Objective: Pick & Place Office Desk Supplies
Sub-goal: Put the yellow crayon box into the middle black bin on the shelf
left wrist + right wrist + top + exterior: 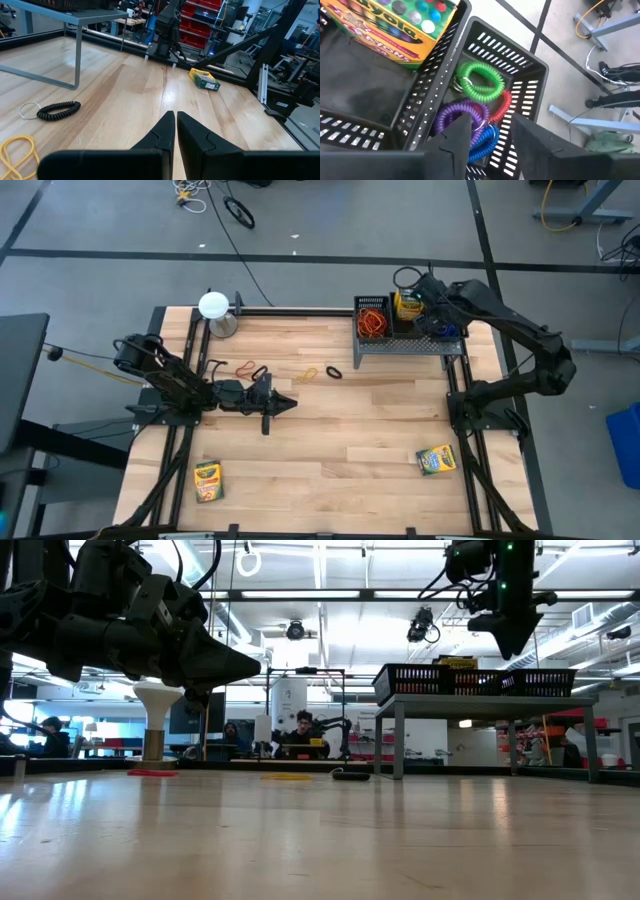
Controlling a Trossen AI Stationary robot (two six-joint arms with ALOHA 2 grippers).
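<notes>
A black wire-mesh rack (405,343) stands on legs at the table's far right. It holds orange bands (372,320), a crayon box (395,25), and green (480,80), purple (462,112), blue (487,142) and red coil loops in its end compartment. My right gripper (492,135) hangs open over those coils, slanting down, the blue one below the gap. My left gripper (176,132) is shut and level above the table's left middle. Red (245,367) and yellow (308,375) bands and a black coil (333,371) lie flat on the table. So do two crayon boxes (208,480) (436,459).
A white round-topped object (214,305) stands at the far left corner. Dark frame rails run along both side edges of the table. Bare wood lies in the middle and near part. People sit at desks in the room beyond the far edge.
</notes>
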